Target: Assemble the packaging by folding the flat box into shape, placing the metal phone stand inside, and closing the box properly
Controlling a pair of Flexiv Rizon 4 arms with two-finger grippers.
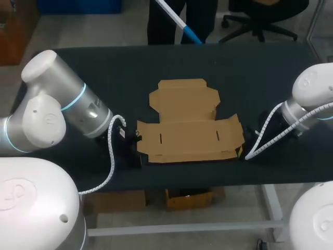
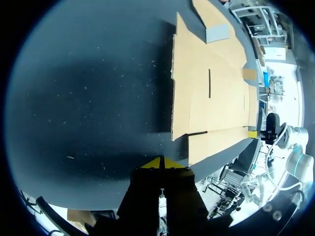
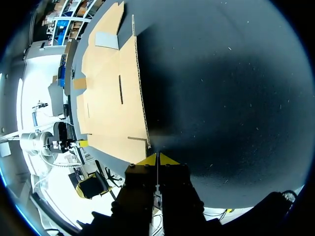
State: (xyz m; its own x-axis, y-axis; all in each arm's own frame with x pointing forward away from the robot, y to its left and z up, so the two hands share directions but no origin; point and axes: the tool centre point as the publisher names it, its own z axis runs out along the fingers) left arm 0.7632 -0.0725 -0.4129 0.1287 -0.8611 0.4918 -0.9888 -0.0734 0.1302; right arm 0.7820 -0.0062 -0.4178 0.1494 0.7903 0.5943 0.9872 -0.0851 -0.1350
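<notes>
A flat brown cardboard box lies unfolded in the middle of the black table, with its lid panel pointing to the far side. My left gripper sits low at the cardboard's left end and is shut, holding nothing. In the left wrist view its yellow tips meet just short of the cardboard's near corner. My right gripper is at the right end, also shut and holding nothing. Its tips close together beside the cardboard's corner. No metal phone stand shows in any view.
The dark table top stretches around the cardboard on all sides. Its front edge runs a short way below the cardboard's near flap. A grey patch lies on the cardboard's far panel.
</notes>
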